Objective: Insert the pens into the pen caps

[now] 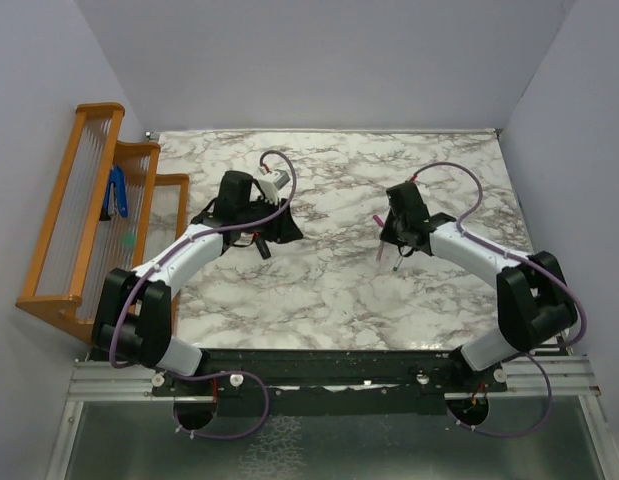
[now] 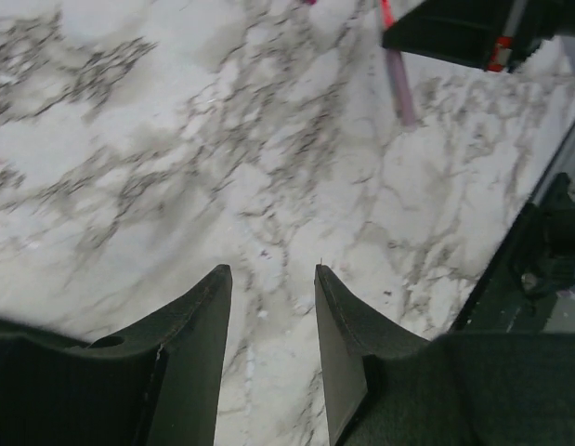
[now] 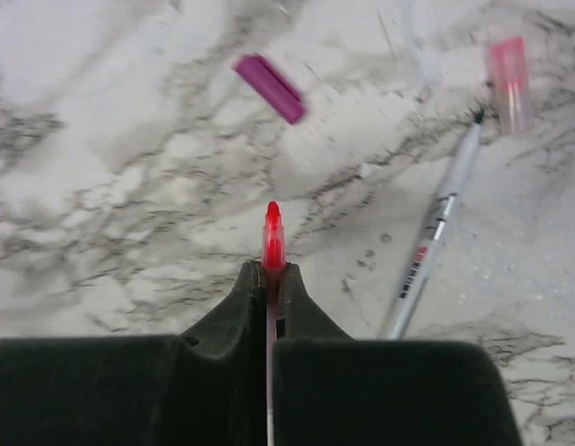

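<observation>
The right end effector (image 3: 271, 269) is closed on the red-tipped pen (image 3: 272, 232). It pinches the pen just behind the tip, so the red point sticks out past the fingertips above the marble counter (image 3: 101, 214), right of the counter's middle. Beyond that tip and a little to one side, the magenta cap (image 3: 269, 88) lies flat on the counter, apart from the pen. The greyish pen (image 3: 436, 232) lies loose on the counter beside the right end effector, its dark tip aimed at the pale pink cap (image 3: 509, 84) and just beside it. The left end effector (image 2: 273, 274) is open left of the counter's middle, its two dark fingers (image 2: 199, 325) apart with only bare marble between them and nothing in its grip. From the left wrist the right end effector shows at the top edge, a pinkish pen shaft below it. A wooden rack (image 1: 79, 220) stands off the counter's left edge, with a blue-handled tool (image 1: 117, 193) in it.
</observation>
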You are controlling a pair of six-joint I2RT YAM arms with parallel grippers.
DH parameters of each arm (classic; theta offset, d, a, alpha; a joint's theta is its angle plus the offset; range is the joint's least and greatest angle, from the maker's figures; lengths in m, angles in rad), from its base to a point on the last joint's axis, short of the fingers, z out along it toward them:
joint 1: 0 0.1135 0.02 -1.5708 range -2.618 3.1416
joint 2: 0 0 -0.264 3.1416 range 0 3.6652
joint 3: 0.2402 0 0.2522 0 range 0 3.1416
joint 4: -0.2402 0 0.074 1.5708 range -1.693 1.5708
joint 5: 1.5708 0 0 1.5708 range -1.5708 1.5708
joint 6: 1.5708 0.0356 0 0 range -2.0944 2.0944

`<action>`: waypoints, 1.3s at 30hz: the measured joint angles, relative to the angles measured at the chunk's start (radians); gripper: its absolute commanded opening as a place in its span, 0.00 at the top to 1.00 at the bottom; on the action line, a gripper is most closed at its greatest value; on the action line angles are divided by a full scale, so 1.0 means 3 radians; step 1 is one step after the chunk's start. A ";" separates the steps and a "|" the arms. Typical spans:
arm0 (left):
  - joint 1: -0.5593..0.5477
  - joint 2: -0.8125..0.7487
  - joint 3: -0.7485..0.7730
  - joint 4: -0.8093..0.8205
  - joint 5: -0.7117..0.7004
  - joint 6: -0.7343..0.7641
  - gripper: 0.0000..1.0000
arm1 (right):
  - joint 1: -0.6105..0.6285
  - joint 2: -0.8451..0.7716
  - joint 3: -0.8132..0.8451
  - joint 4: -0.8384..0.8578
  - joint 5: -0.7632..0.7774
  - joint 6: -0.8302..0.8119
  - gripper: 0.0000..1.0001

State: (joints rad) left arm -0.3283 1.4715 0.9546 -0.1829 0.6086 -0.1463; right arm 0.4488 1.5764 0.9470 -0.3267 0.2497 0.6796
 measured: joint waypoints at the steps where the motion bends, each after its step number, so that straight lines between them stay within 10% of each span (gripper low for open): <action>1: -0.0048 -0.0027 -0.0019 0.0095 0.0094 -0.0053 0.58 | 0.0000 -0.0088 0.0001 0.0078 -0.0036 -0.0025 1.00; 12: -0.0557 0.0032 -0.0192 0.1199 0.0437 -0.0740 0.56 | 0.0032 -0.0576 0.0083 0.0590 -0.0345 -0.0151 1.00; 39: -0.1068 0.1130 0.0797 0.1499 0.0291 -0.1025 0.55 | 0.0097 -0.0884 0.0060 0.0693 -0.0462 -0.0151 1.00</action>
State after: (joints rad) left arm -0.6487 1.8107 1.1938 0.2668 0.6960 -0.4538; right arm 0.4778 1.3113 0.9649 -0.1188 0.1112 0.6342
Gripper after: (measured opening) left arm 0.450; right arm 0.036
